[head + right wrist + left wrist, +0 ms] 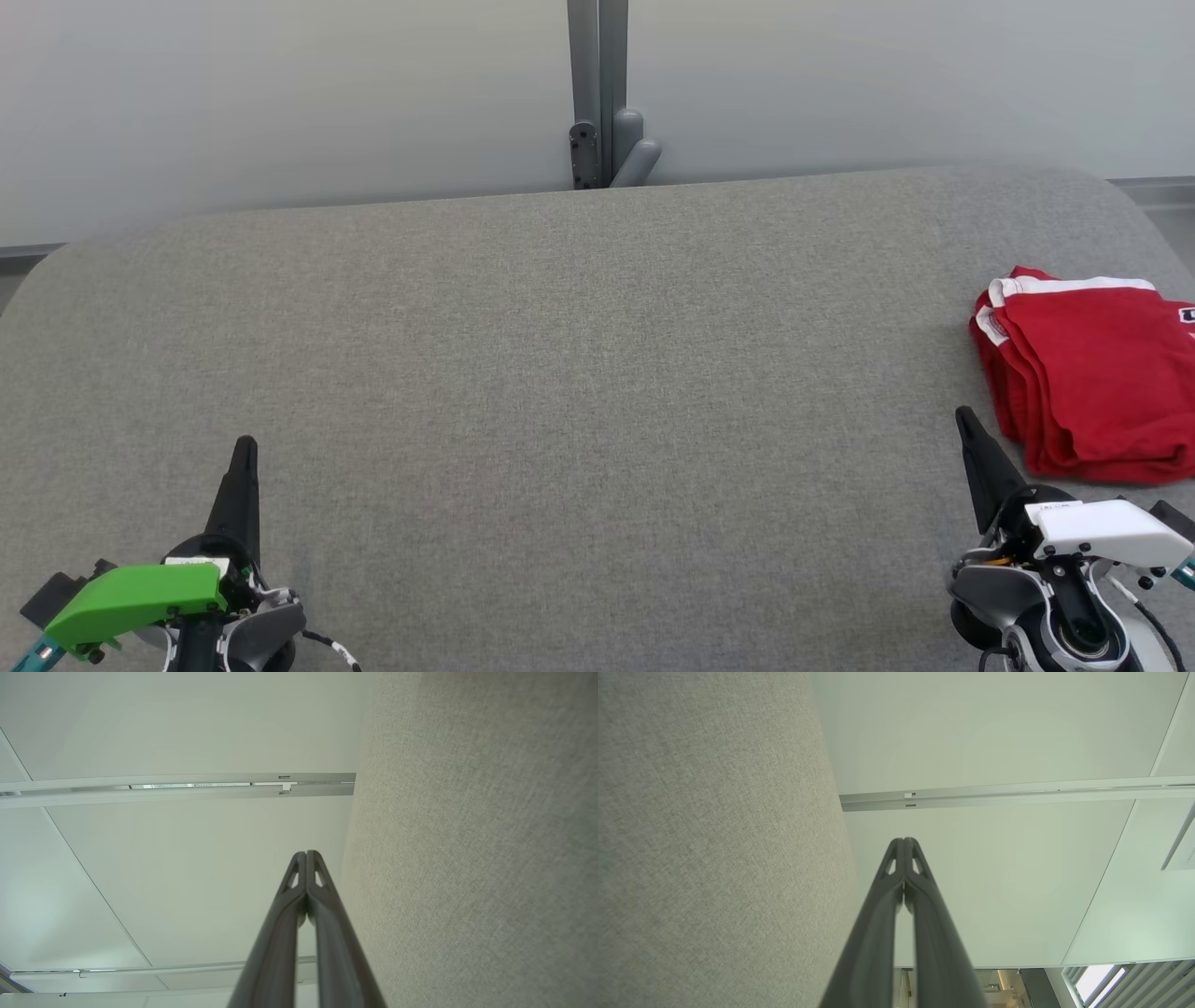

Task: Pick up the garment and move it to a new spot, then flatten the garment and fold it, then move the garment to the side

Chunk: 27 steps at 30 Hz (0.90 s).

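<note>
**Two grippers shut, one red garment parked at 3 o'clock**

Two things sit closest to the head camera: the left gripper (245, 448) at 7 o'clock and the right gripper (963, 420) at 5 o'clock, both over the grey table (560, 392). Each has its fingers pressed tight together. The wrist views make that plain, with the tips meeting and no cloth caught between them.

A bit further out, toward 3 o'clock, lies the garment (1083, 373). It's red, folded into a neat stack of layers, has white trim (1074, 284) along its far edge, and runs off the right side of the view. It's near the right gripper but apart from it, as far as I can tell.

My handling guess is light, soft, totally limp and not fragile. The catch is the layers, because if you pinch just the top sheet the whole fold peels open. I'd go in at the thick rounded edge on the stack's 9 o'clock side and slide a finger under the bottom layer so every ply gets clamped. One gripper at each end would stop it sagging in the middle.

Since it lies folded and off to the side, I reckon the job's about done.

Way back at 12 o'clock, a grey post (597, 93) stands against the pale wall (280, 93).
</note>
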Available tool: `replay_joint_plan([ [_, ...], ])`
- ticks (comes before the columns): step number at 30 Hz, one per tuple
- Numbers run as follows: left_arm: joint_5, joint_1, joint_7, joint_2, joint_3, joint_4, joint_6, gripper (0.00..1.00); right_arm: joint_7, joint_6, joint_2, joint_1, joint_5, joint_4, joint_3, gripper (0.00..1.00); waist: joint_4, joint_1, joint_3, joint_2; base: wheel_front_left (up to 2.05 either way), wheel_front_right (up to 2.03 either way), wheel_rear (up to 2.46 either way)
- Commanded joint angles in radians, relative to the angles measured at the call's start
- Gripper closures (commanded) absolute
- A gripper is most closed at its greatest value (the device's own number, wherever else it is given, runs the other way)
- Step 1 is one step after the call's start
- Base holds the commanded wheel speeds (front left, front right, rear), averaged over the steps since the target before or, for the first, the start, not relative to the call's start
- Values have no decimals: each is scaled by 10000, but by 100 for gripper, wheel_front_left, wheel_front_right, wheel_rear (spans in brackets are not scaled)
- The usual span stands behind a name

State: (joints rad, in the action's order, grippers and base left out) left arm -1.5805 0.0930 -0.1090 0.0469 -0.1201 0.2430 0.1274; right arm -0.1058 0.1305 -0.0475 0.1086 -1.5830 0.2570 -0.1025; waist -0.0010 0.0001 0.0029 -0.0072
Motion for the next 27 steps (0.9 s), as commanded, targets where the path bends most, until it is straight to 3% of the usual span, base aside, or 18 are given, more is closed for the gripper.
replay_joint_plan([
  [1, -282, 170, -59, 60, -31, -38, 57, 100, -86, 4, -50, 123, -239, -79, -37, 100, 5, -1, 1, 71, 0, 0, 0],
  [27, -336, 179, -102, 62, -41, -44, 57, 100, -97, 4, -50, 118, -336, -85, -44, 100, 10, -1, 2, 72, 0, 0, 0],
])
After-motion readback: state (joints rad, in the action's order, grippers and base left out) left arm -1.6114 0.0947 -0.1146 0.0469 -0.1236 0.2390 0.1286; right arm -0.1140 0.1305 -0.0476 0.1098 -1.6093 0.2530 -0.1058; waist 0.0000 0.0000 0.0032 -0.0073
